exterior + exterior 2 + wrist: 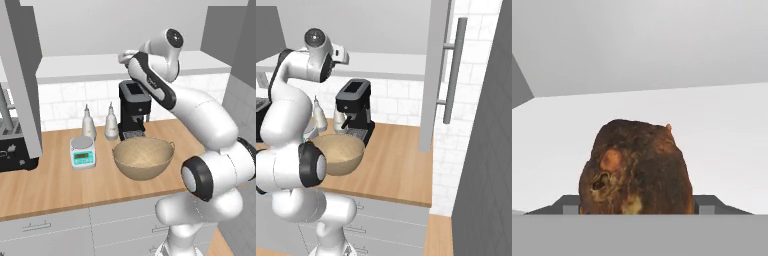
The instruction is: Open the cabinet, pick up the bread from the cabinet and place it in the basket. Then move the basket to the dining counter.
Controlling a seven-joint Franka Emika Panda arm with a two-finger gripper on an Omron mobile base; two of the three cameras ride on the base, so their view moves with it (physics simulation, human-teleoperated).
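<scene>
I'm at a wood worktop [60,185] with a white tile backsplash and grey drawers [75,230] below it. The cabinet [22,80] above stands open: one door swings out at the left of the left base view, the other, with its long bar handle [454,70], at the right of the right base view. The pale shelf [90,67] inside runs across between them.

On the worktop the basket [143,157] sits near the front edge, just ahead of a black coffee machine [134,107]. To its left are two white bottles [99,122] and a small scale [82,151]; a dark appliance [12,145] sits at the far left.

My arm reaches up and away into the cabinet. In the hand view the bread [637,167] sits on the white shelf, right in front of the camera and between the gripper [637,205] tips. A grey finger [567,204] shows at each side of the lump, hard against it. I cannot tell whether they are clamping it or only flanking it.
</scene>
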